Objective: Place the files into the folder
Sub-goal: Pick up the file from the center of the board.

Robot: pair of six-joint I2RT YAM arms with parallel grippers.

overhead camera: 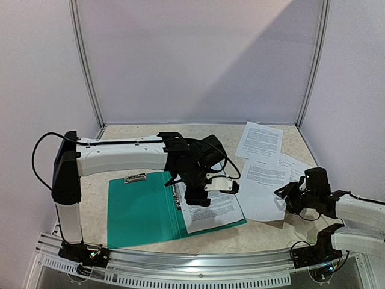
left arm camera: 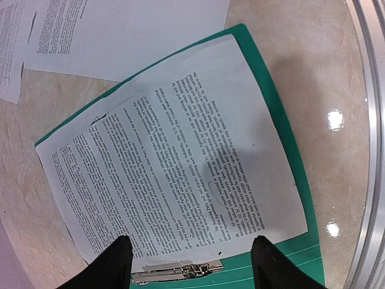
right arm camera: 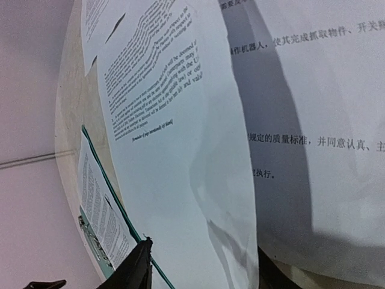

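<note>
Files point(overhead camera: 261, 186) lie just ahead of the right tool point(overhead camera: 285, 197), the nearer one, with the folder point(overhead camera: 138, 211) beyond them; it does not yet grip a sheet.

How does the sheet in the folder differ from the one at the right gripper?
The sheet in the folder is full of print; the sheet at the right gripper is half blank. The first lies on the folder, the second on the table, one edge lifted. Both are white printed pages.
</note>
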